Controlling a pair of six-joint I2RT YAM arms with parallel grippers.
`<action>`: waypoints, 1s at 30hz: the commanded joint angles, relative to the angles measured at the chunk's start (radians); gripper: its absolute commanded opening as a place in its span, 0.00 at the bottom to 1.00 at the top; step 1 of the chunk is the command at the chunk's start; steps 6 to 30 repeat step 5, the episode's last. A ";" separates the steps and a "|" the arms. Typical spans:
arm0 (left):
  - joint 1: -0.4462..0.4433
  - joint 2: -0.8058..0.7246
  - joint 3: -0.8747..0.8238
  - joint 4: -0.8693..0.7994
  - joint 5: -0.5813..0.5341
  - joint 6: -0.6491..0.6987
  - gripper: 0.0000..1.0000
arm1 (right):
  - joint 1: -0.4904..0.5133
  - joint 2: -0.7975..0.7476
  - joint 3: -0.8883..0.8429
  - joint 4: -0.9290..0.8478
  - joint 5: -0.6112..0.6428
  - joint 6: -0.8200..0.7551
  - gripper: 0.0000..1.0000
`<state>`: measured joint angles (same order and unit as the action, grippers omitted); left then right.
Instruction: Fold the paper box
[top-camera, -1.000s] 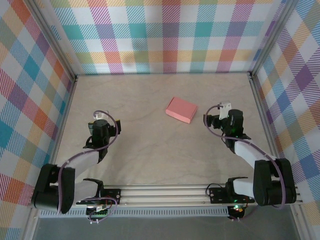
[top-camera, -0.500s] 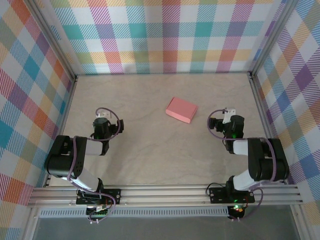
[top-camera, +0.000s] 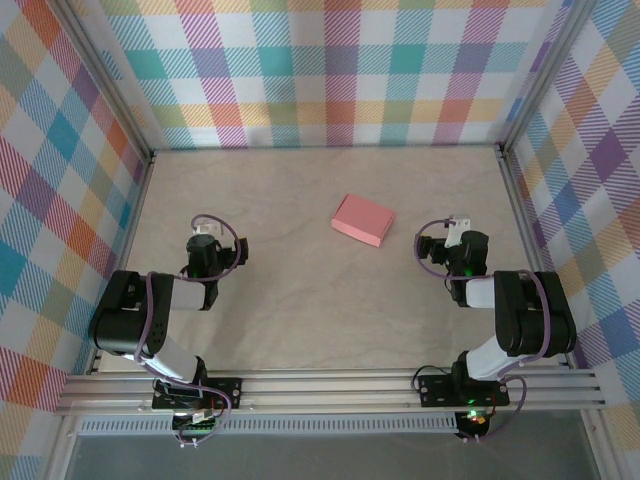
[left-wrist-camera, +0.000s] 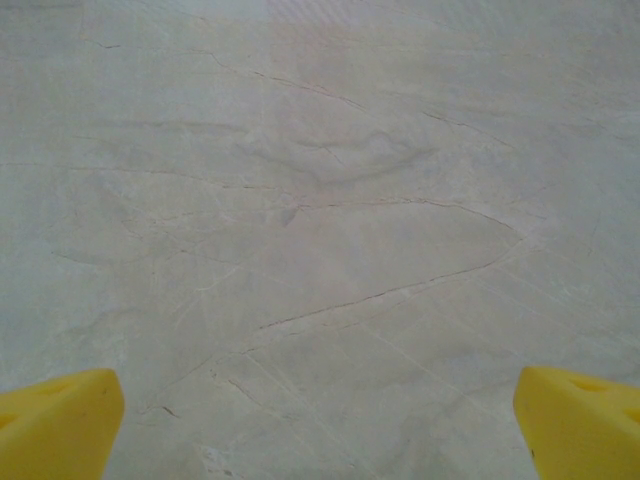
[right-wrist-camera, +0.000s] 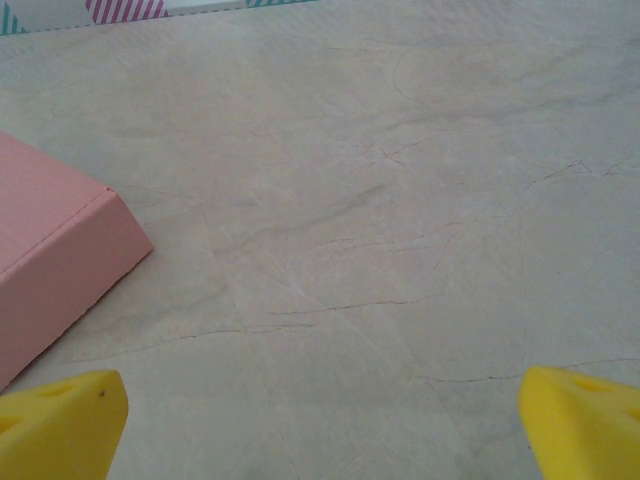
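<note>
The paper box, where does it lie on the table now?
Seen from above, the paper box lies flat just right of the middle of the table, ahead-left of the right gripper and not touching it.

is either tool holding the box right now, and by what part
Nothing is held. The left tool and right tool are open and empty; the box lies on the table, touching neither.

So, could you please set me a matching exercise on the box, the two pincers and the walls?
Things:
1 paper box
2 left pincer
3 right pincer
4 walls

Descriptions:
A open, the box close on its left
B multicoloured plaid
C open, the farther one from the box
D pink, folded shut, lying flat

Pairs: 1-D, 2-C, 3-A, 4-B.
</note>
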<state>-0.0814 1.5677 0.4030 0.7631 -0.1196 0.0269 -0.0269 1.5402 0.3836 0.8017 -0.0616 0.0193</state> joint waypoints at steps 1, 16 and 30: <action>0.010 -0.003 0.020 0.036 0.017 0.002 1.00 | 0.001 -0.008 0.021 0.039 -0.015 0.009 1.00; 0.010 -0.004 0.022 0.037 0.017 0.002 1.00 | 0.008 -0.010 0.015 0.047 -0.007 0.003 1.00; 0.010 -0.004 0.022 0.037 0.017 0.002 1.00 | 0.008 -0.010 0.015 0.047 -0.007 0.003 1.00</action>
